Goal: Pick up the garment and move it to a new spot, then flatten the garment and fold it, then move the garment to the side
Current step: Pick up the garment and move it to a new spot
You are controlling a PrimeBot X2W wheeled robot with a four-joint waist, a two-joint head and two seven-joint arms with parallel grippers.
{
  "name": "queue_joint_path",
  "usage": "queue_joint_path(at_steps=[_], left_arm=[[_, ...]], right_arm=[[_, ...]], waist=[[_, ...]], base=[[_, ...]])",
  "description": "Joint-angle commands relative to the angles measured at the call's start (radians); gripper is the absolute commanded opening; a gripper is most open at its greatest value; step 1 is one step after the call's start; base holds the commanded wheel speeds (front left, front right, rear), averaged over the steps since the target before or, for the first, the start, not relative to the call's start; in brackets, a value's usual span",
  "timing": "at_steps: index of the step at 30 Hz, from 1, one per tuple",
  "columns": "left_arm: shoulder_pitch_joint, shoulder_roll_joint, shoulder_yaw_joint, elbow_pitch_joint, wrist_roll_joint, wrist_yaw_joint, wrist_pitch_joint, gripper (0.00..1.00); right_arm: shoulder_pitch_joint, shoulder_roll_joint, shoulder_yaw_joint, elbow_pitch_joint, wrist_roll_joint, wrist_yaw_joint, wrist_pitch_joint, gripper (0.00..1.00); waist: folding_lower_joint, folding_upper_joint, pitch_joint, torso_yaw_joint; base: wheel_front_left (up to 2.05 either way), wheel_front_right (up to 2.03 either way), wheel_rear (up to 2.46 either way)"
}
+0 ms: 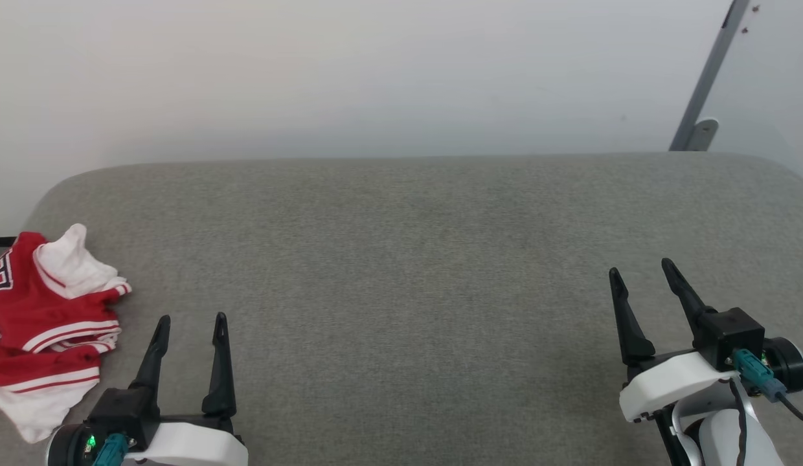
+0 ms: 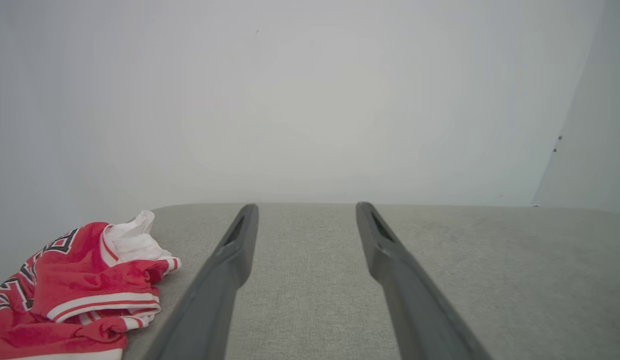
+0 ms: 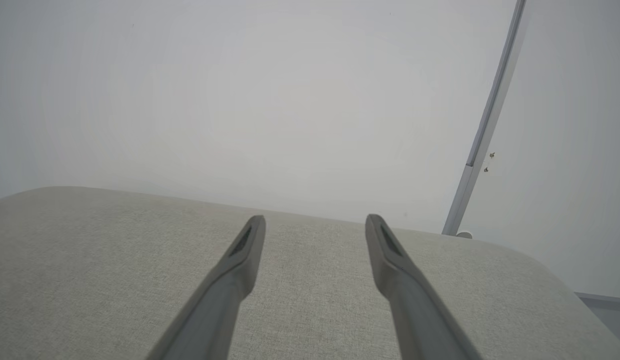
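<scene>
**Q:** Item one, the task piece?

**A:** Red soft-fabric jersey shirt [image 1: 48, 323] with white short sleeves and red-and-white striped trim. It is crumpled in a heap at the far left end of the grey woven upholstered cushion [image 1: 401, 259], and the left edge of the head view cuts part of it off. One white sleeve stands up on top of the heap. A scrap of black, white-outlined lettering shows on the left side, too folded to read.

**Q:** Item two, the left tool?

**A:** Left gripper [image 1: 192, 318], two long dark fingers on a white and black wrist housing. The fingers are spread wide with only bare cushion between them. It sits just right of the shirt without touching it, and the left wrist view has the shirt [image 2: 75, 295] off to the side of the fingers.

**Q:** Item three?

**A:** Right gripper [image 1: 640, 267], same make, with a teal connector on its housing. Its fingers are likewise parted and hold nothing. It is over the cushion's right end, well apart from the shirt.

**Q:** Surroundings?

**A:** Plain white wall [image 1: 375, 77] behind the cushion, and a slanted grey metal strut [image 1: 706, 84] at the upper right.
</scene>
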Motion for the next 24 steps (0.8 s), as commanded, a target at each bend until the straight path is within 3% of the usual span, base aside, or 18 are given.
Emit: queue_joint_path(at_steps=[1,13,24], left_arm=[[-0.011,-0.001,0.006,0.007,-0.012,-0.006,-0.006,1.00],[-0.026,-0.006,0.051,0.073,-0.043,-0.017,-0.006,1.00],[-0.039,0.002,0.083,0.132,-0.070,0.009,0.002,1.00]], right_arm=[[0.008,0.003,0.001,-0.005,0.002,0.000,-0.006,1.00],[0.007,0.008,0.027,0.014,0.033,0.000,0.003,1.00],[-0.025,0.017,0.111,0.039,0.074,0.000,0.013,1.00]], waist=[[0.0000,0.0000,-0.001,0.007],[0.0000,0.0000,-0.026,0.103],[0.0000,0.0000,-0.047,0.265]], base=[[0.00,0.00,0.00],[0.00,0.00,0.00],[0.00,0.00,0.00]])
